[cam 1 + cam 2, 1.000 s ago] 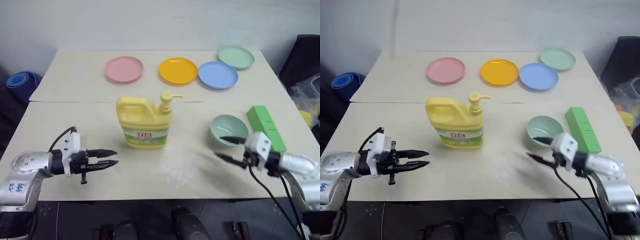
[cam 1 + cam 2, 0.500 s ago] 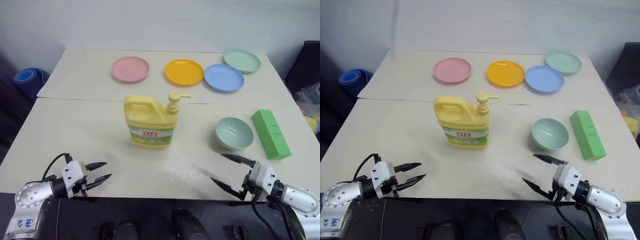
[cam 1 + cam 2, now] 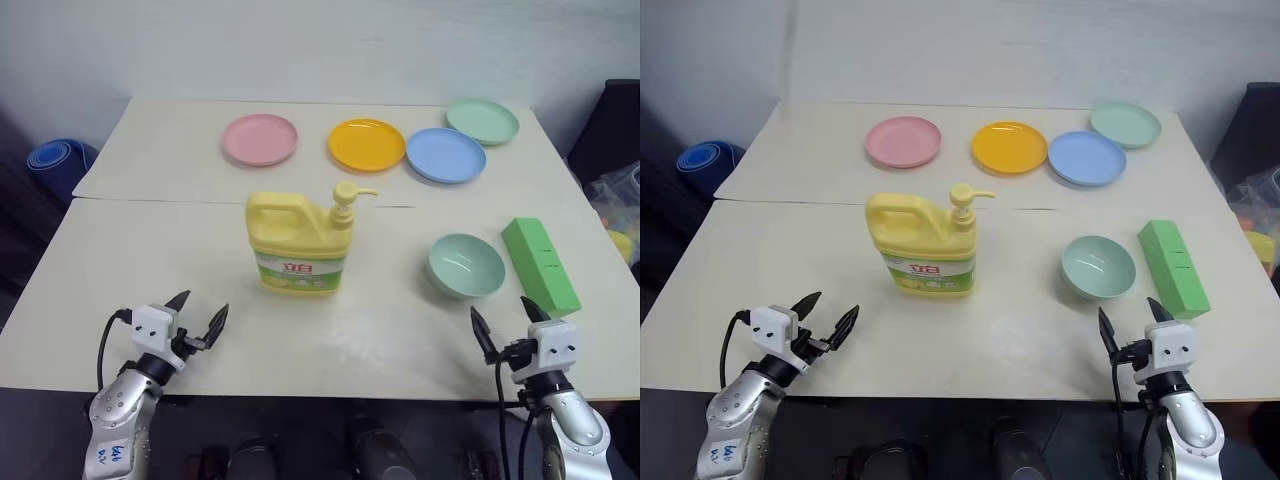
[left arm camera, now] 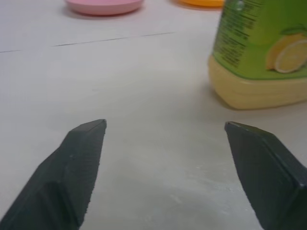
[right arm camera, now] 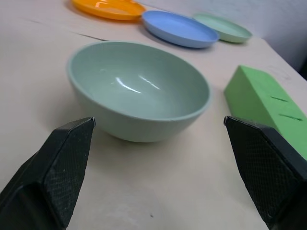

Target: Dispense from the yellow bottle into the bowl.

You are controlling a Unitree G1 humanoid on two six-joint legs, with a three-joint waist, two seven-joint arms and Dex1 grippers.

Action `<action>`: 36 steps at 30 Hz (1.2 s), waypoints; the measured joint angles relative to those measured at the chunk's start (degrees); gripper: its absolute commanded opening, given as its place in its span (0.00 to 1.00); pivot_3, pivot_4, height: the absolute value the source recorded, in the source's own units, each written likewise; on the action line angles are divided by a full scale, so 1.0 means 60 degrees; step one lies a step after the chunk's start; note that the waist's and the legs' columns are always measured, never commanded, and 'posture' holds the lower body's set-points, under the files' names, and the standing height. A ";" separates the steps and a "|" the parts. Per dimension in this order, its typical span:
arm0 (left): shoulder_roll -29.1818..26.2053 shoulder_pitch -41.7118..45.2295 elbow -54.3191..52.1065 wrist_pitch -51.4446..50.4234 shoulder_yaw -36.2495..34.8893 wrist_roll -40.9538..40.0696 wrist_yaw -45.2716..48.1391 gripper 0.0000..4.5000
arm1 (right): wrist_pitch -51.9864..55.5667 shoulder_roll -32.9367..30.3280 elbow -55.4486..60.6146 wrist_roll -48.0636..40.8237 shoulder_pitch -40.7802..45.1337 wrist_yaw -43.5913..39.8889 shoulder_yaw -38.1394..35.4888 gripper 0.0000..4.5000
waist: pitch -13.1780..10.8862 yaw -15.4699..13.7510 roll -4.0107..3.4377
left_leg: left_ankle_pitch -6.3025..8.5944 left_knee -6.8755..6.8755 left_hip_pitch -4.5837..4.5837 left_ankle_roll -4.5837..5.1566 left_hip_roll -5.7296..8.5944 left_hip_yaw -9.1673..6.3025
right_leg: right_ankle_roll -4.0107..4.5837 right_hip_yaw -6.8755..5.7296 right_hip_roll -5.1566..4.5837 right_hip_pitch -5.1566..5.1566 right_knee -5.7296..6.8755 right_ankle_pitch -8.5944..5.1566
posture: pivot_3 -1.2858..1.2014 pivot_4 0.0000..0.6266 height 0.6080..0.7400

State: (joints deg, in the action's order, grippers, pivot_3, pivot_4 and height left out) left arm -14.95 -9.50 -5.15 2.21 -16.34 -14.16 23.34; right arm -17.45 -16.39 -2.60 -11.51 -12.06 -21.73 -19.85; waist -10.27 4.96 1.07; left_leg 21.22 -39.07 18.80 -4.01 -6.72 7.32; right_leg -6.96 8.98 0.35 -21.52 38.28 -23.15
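Observation:
The yellow bottle (image 3: 298,242) stands upright in the middle of the table, its pump spout pointing right and its green-white label facing me. To its right sits the pale mint-green bowl (image 3: 466,266), upright and empty. My left gripper (image 3: 199,314) is low at the table's near left edge, open, with nothing between its fingers; the bottle's base (image 4: 261,72) lies ahead of it and to the right. At the near right edge my right gripper (image 3: 507,318) is also open and empty, and the bowl (image 5: 139,91) is straight ahead between its fingertips, not touched.
A green rectangular block (image 3: 540,265) lies just right of the bowl. Along the far side of the table sit a pink plate (image 3: 260,138), an orange plate (image 3: 366,143), a blue plate (image 3: 446,154) and a mint-green plate (image 3: 482,120). A seam (image 3: 150,200) runs across the table.
Both grippers swung from pointing inward to pointing forward and dropped to the table's near edge. Both have opened wider. The bottle and bowl kept their places.

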 measured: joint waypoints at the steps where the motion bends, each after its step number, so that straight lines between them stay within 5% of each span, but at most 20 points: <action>1: 0.0097 0.0002 -0.0001 -0.0016 -0.0013 -0.0020 -0.0131 1.00 | -0.0012 0.0052 -0.0105 0.0038 -0.0005 0.0167 -0.0049 1.00 | 0.0000 0.0000 0.0000 | 0.0000 0.0001 -0.0002 0.0000 0.0001 0.0005 | 0.0000 0.0004 0.0000 0.0000 -0.0001 0.0000 | 0.52 0.24 1.00; 36: 0.0386 0.0116 -0.0172 -0.0321 0.0296 -0.0088 -0.0421 1.00 | 0.0071 0.0463 0.0421 0.0427 -0.0480 0.1039 0.0728 1.00 | 0.0000 0.0005 -0.0001 | 0.0001 0.0060 -0.0085 -0.0001 0.0000 0.0123 | 0.0000 0.0107 0.0013 0.0009 -0.0008 0.0000 | 0.52 0.24 1.00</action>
State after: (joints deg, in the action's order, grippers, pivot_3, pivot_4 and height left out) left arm -12.63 -8.80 -6.18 0.28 -14.56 -14.69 20.81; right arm -17.02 -13.61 -0.08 -8.95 -14.94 -15.50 -15.48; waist -10.26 4.99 1.07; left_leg 21.23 -38.71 18.29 -4.02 -6.72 8.06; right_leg -6.96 9.62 0.43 -21.47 38.24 -23.15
